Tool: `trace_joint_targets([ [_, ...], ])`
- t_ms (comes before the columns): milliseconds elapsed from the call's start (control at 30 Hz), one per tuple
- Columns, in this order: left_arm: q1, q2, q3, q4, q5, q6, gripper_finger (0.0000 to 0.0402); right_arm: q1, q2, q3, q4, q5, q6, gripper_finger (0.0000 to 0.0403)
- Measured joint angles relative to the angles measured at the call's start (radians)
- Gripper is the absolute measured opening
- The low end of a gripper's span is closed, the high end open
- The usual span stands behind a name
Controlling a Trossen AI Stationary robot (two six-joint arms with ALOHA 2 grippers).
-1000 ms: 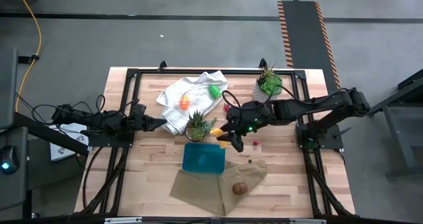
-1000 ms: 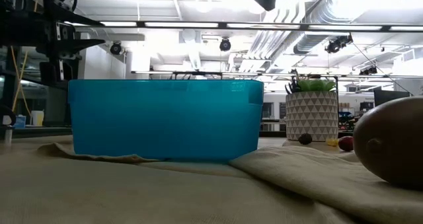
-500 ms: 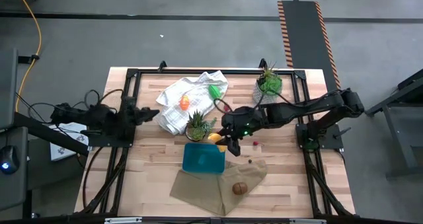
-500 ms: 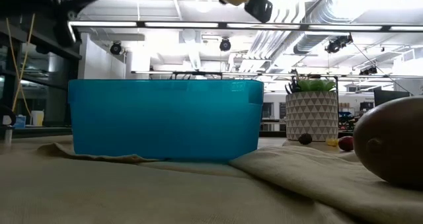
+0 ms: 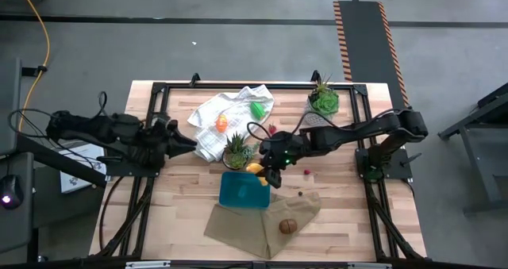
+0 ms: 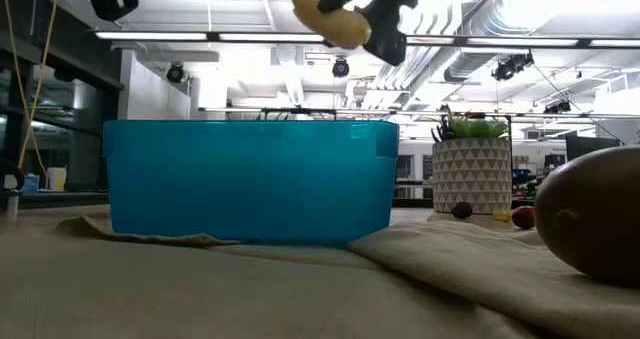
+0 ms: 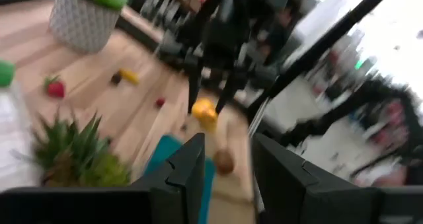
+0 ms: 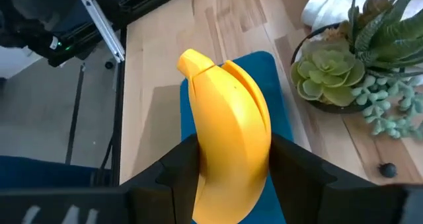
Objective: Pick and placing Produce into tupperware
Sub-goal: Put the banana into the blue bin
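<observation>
Movement since a second ago belongs to both arms: the right gripper (image 5: pixel 268 172) has come down at the tupperware's far right corner, and in the low view it now hangs above the teal wall, where earlier only a dark tip showed at the top edge. The fingers are clamped on the yellow banana (image 8: pixel 228 128), which sits above the teal interior with a potted succulent (image 8: pixel 334 75) just beside it. The left arm has risen; its gripper (image 5: pixel 181 141) rests by the white towel (image 5: pixel 226 114) with its fingers apart and holding nothing. The tupperware shows no produce inside. The brown kiwi (image 5: pixel 287 226) lies on the tan cloth (image 5: pixel 246 221), near the container.
</observation>
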Motion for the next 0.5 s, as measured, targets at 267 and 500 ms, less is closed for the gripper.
trace_joint_targets([
  [267, 0.000, 0.121, 0.068, -0.122, 0.087, 0.006, 0.0115, 0.000, 0.160, 0.223, -0.195, -0.013, -0.069, 0.0154],
  [500, 0.000, 0.157, 0.068, -0.149, 0.133, -0.001, 0.0115, -0.005, 0.274, 0.399, -0.358, -0.018, -0.136, 0.0154],
])
